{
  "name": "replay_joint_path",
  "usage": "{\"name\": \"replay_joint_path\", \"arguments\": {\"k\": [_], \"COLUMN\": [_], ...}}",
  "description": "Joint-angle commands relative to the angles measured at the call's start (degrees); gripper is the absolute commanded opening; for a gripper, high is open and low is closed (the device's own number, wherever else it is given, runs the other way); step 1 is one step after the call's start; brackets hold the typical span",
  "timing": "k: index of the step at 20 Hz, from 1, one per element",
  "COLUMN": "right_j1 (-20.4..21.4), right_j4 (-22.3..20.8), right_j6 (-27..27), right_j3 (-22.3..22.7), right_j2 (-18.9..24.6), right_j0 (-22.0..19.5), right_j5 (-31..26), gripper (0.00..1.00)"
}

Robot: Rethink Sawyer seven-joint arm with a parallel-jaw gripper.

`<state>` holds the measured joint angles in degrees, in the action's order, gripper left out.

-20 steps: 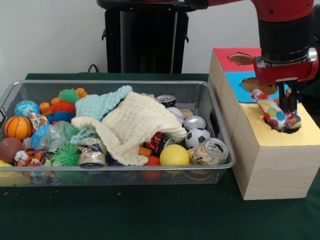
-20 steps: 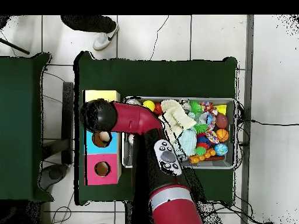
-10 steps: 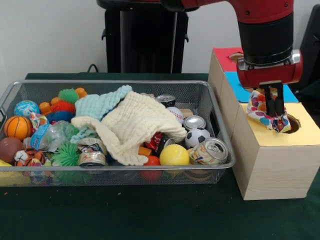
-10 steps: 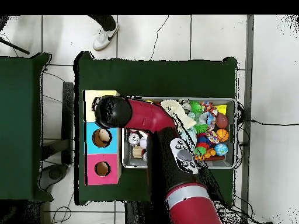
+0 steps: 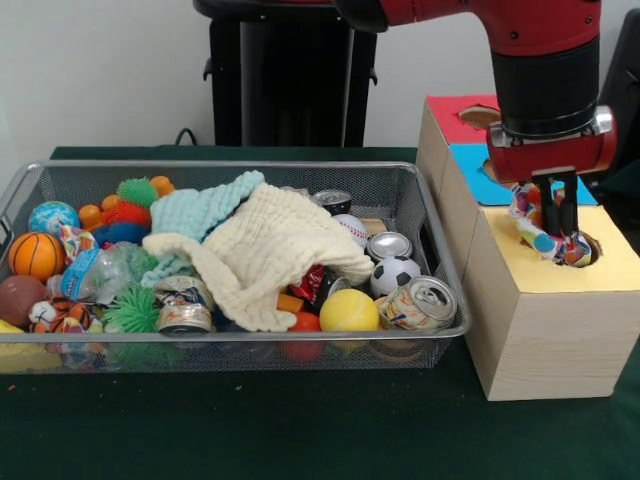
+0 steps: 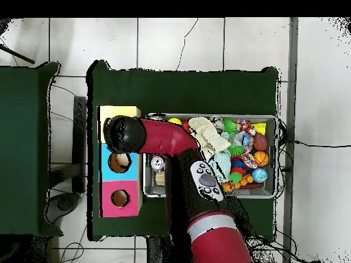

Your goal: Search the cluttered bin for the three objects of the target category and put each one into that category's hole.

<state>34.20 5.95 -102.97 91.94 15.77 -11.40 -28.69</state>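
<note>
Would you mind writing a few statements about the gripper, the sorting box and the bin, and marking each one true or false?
1. The gripper holds a colourful spotted wrapper over the yellow section's hole. True.
2. The sorting box has red, blue and yellow sections on top. True.
3. The wire bin stands on the box. False: it sits beside it on the green table.
4. The cream cloth hangs from the gripper. False: it lies in the bin.

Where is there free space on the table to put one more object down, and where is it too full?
Free: the green tablecloth in front of the wire bin and the wooden box. The gold top beside its hole is bare too. Crowded: the bin is full, and the claw holds a dotted wrapper over the hole.
</note>
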Motion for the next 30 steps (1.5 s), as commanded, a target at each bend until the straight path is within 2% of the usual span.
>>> {"name": "replay_joint_path", "arguments": {"k": [1,10,16,30], "right_j1": [-2.8,-4.0,-6.2,-10.0], "right_j4": [-3.9,-3.1,-4.4,-8.8], "right_j6": [-2.8,-3.0,-0.7,-0.3], "right_j3": [2.4,3.1,3.5,6.0], "right_j2": [1.3,2.4,2.7,4.7], "right_j0": [0.6,-0.4,-1.4,-3.9], "right_j5": [2.2,3.0,2.0,10.5], "gripper": [0.00,0.00,0.00,0.00]}}
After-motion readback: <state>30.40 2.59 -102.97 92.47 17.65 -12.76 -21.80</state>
